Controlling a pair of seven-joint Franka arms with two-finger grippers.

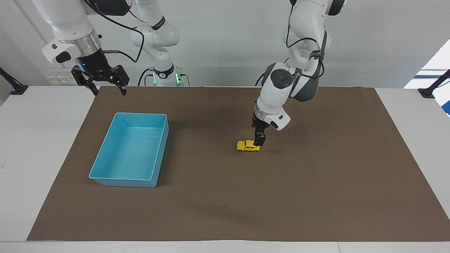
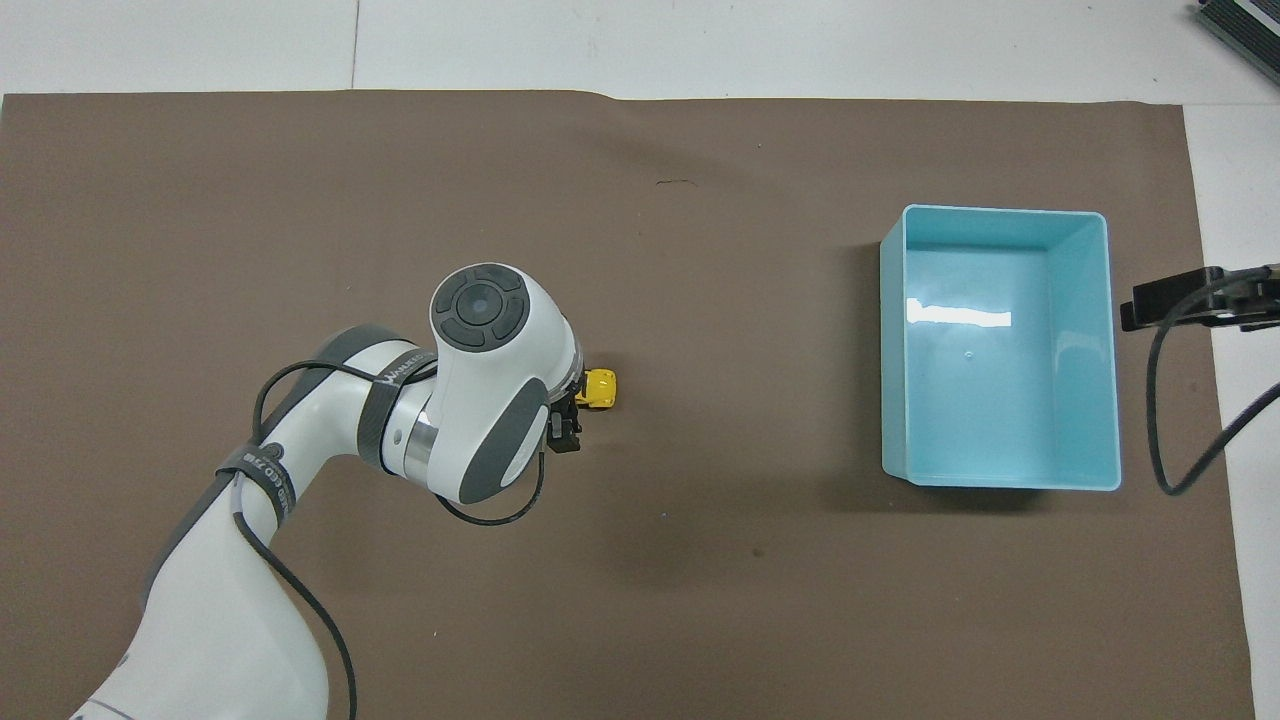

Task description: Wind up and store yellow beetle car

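Observation:
The yellow beetle car stands on its wheels in the middle of the brown mat. My left gripper is open and low over the car's end that points toward the left arm's end of the table. Whether its fingers touch the car I cannot tell. In the overhead view the left wrist covers most of the car, and only one end shows beside the left gripper. My right gripper waits open and high over the mat's edge, holding nothing.
An empty light blue bin sits on the mat toward the right arm's end of the table, its wall well apart from the car. The brown mat covers most of the white table.

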